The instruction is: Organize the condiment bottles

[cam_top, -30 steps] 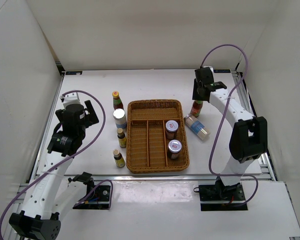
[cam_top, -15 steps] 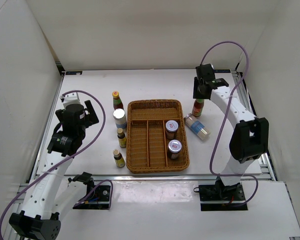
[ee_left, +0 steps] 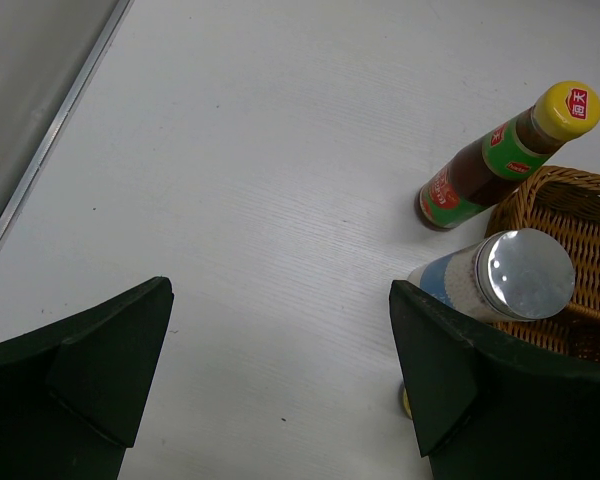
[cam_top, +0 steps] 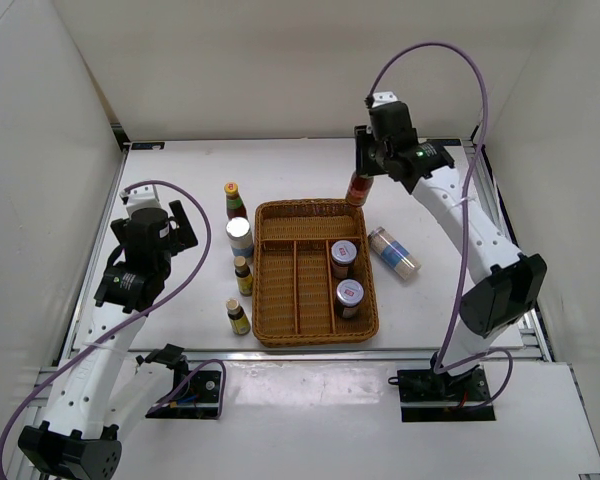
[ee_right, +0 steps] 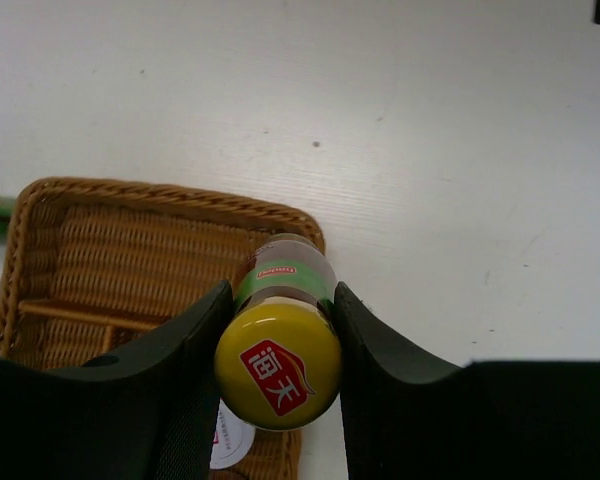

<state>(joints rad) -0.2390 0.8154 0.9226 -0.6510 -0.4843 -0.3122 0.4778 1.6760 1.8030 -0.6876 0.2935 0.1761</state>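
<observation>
The right gripper (ee_right: 278,345) clamps a sauce bottle (cam_top: 359,187) near its cap, axis upright, over the tray's (cam_top: 263,290) far-right corner; its compartments lie nearer the desk's front; the left gripper (ee_left: 280,300) gapes wide, empty, near the left edge.

Robotics lab test cell, white walls (cam_top: 280,70), white table (cam_top: 300,170), purple cables (cam_top: 428,44)

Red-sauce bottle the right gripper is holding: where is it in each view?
Top external: held bottle over the wicker tray's far right corner.
Left wrist: not in it; that is the other red bottle.
Right wrist: held bottle centre, yellow cap toward camera.
Shared landmark: wicker tray, in all three.
</observation>
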